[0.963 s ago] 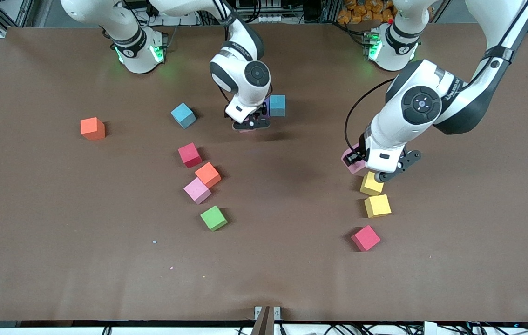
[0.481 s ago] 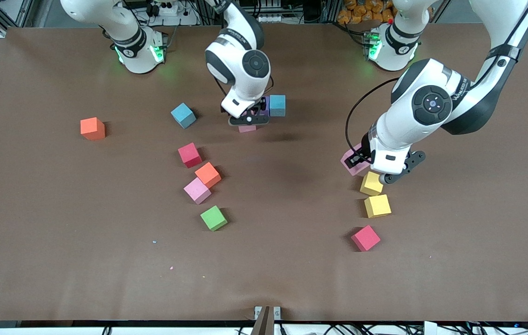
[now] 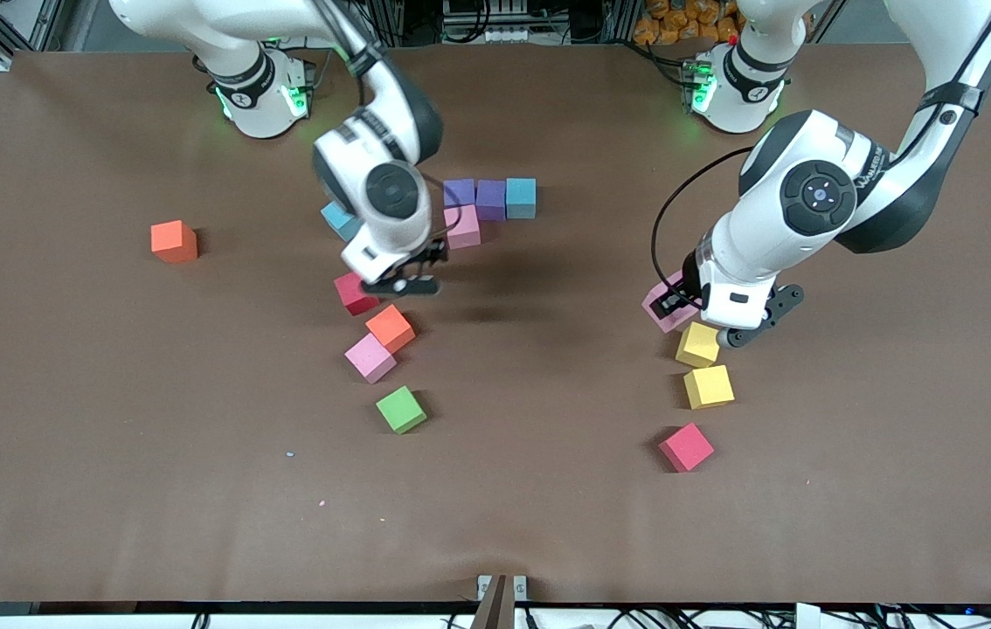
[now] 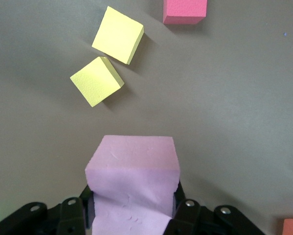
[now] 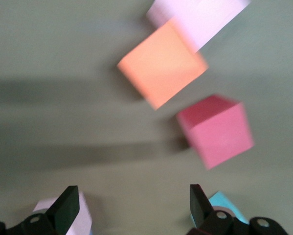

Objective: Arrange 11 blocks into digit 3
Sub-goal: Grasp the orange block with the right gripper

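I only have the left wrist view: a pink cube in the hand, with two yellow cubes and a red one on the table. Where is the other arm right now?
Observer: The right hand is open, over a red cube that sits beside an orange cube.
Operator: Has any of the figure been laid down?
Observer: Yes. Two purple cubes and a light blue cube form a touching row, and a pink cube touches the end purple one, nearer the front camera.
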Tool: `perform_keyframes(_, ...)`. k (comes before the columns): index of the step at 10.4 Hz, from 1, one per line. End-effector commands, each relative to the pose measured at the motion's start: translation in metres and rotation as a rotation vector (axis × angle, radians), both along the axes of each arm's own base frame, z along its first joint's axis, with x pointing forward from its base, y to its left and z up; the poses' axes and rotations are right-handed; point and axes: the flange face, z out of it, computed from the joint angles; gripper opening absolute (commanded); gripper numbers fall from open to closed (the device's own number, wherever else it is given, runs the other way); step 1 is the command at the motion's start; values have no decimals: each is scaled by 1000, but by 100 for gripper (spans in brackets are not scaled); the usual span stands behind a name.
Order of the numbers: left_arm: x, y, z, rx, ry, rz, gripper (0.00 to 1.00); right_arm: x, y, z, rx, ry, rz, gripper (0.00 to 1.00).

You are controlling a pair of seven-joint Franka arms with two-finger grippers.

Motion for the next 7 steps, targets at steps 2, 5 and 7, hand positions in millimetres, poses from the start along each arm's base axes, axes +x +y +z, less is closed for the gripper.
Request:
perform_keyframes(2,-2,1,7,-1,12,22,17,47,-44,11,19,-80,-323,100)
perform_keyframes(5,-1,1,8,-1,10,22,17,62,-57,-17,-14,-100,-673,100)
perform_keyframes(7,-2,0,7,-1,12,21,17,64,-52,-31,-28,-129,-906,100)
